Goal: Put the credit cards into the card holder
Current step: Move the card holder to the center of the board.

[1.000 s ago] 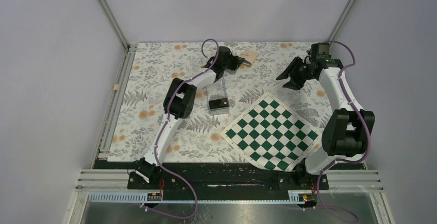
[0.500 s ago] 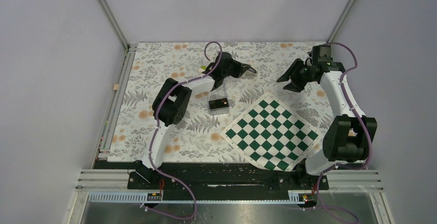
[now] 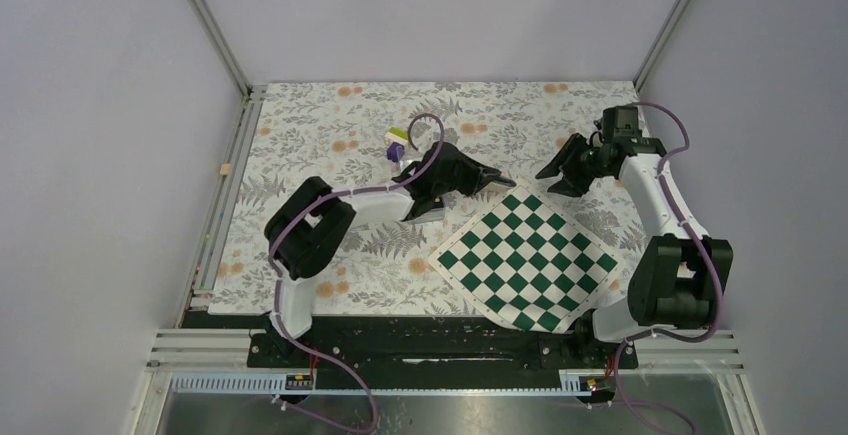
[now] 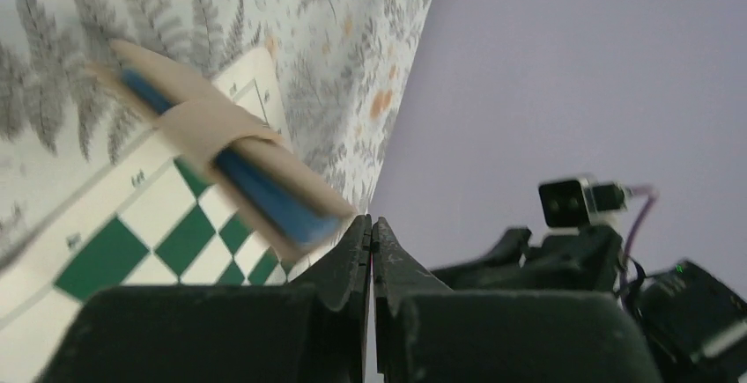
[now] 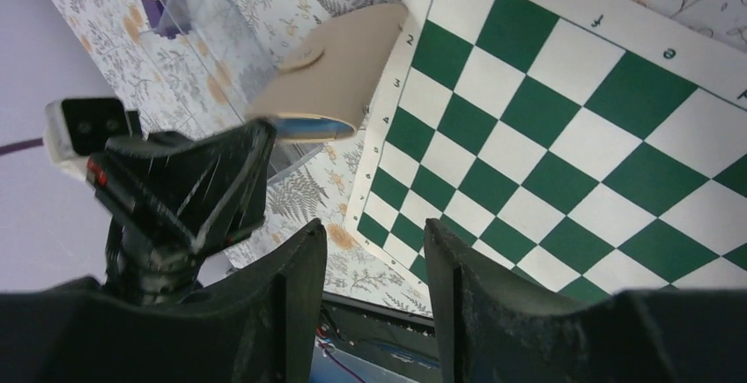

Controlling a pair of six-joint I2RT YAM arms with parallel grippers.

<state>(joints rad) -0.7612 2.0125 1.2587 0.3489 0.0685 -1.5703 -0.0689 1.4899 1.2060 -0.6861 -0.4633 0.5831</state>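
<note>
The card holder (image 5: 335, 66) is tan with a snap button, and blue shows at its edge. It hangs tilted over the far corner of the chessboard. In the left wrist view the card holder (image 4: 238, 163) is blurred and one end meets my fingertips. My left gripper (image 4: 371, 218) is shut, apparently pinching that end. It also shows in the top view (image 3: 492, 177) and the holder's end sticks out past its fingertips there. My right gripper (image 5: 370, 233) is open and empty. It hovers to the right of the holder in the top view (image 3: 555, 170). Part of a black credit card shows in the clear case.
A green-white chessboard (image 3: 525, 250) lies at centre right. A clear plastic case (image 5: 211, 40) stands by the left arm, mostly covered by that arm in the top view. A purple-green-white block cluster (image 3: 397, 142) sits behind it. Metal frame rails border the floral mat.
My left gripper came forward and right from the back of the mat to the chessboard's far corner, bringing the card holder along. My right gripper shifted slightly forward.
</note>
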